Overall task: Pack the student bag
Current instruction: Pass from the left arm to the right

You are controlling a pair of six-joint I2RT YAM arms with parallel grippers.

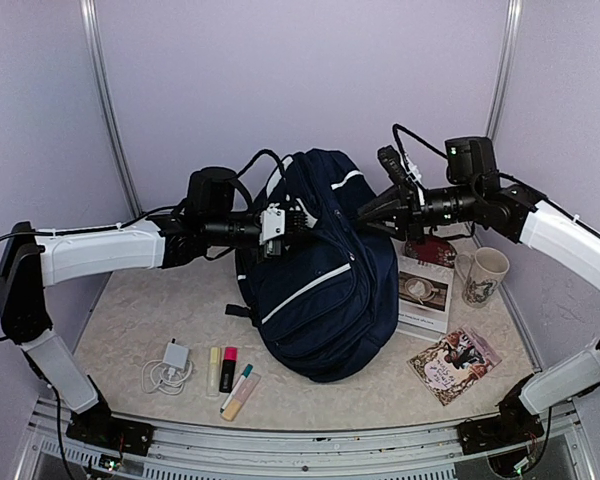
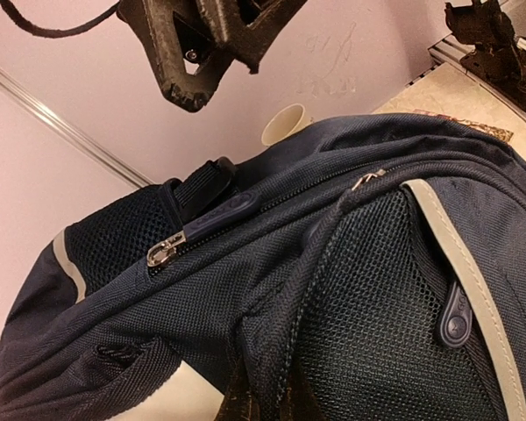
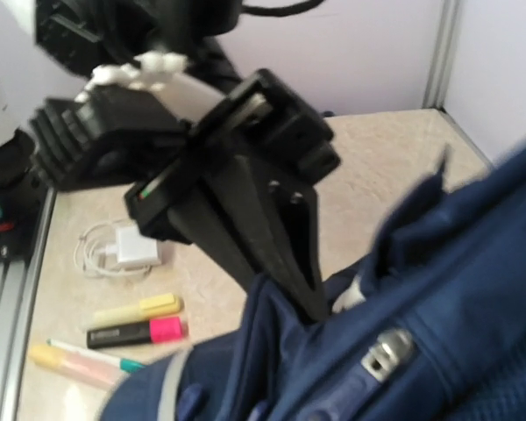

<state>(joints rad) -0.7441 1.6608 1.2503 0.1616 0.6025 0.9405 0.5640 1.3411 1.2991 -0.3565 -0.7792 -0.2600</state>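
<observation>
Bag (image 1: pixel 325 290) stands between left tool (image 1: pixel 302 222) and right tool (image 1: pixel 364 212).

Your top camera sits high above the near edge, looking down and toward the far wall over the whole surface (image 1: pixel 130 320). Your left wrist camera presses close on the student bag (image 2: pixel 245 289) and faces right, past it to the mug (image 2: pixel 285 123). Your right wrist camera, just as near, faces left and nearward; it shares the markers (image 3: pixel 140 310) and charger (image 3: pixel 131 254) with the top view.
</observation>
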